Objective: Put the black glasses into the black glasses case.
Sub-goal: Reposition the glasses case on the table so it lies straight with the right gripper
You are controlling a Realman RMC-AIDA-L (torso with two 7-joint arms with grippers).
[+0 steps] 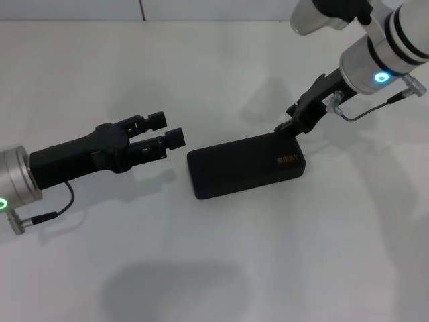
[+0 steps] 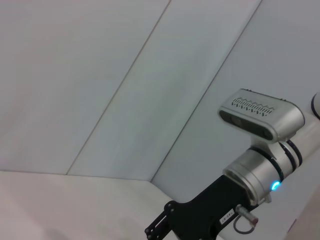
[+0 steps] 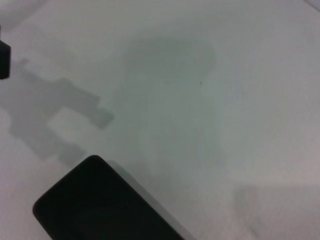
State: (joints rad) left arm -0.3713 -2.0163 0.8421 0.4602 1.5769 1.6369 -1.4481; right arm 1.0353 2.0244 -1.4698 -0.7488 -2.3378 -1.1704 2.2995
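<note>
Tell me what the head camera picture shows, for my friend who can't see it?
A closed black glasses case lies on a white table. The right gripper hovers by the case's far right corner, and the left gripper hangs open just left of the case. No glasses show.

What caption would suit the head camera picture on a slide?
Closed black glasses case on a white table, right gripper at its far corner, open left gripper beside it; no glasses in sight.
</note>
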